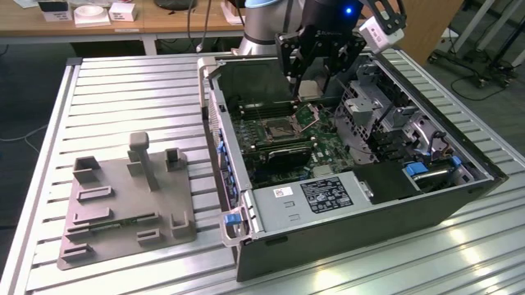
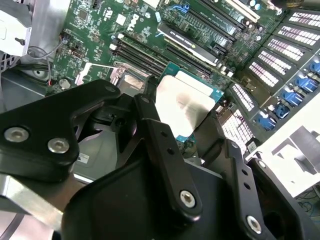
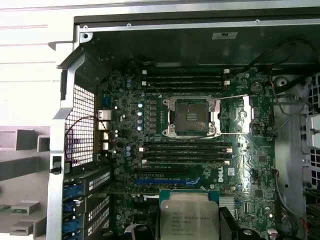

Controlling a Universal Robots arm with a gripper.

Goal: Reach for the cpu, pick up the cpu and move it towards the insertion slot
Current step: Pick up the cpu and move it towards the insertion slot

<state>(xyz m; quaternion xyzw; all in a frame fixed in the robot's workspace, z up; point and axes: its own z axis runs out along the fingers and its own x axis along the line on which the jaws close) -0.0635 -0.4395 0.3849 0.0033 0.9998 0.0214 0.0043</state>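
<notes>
the hand (image 2: 186,117) grips the cpu (image 2: 182,105) above the motherboard (image 3: 240,165), apart from the insertion slot (image 3: 191,116).

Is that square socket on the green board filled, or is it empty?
Empty. In the first wrist view the insertion slot shows a bare dark square inside its silver frame, while the cpu is held off the board in the gripper.
</notes>
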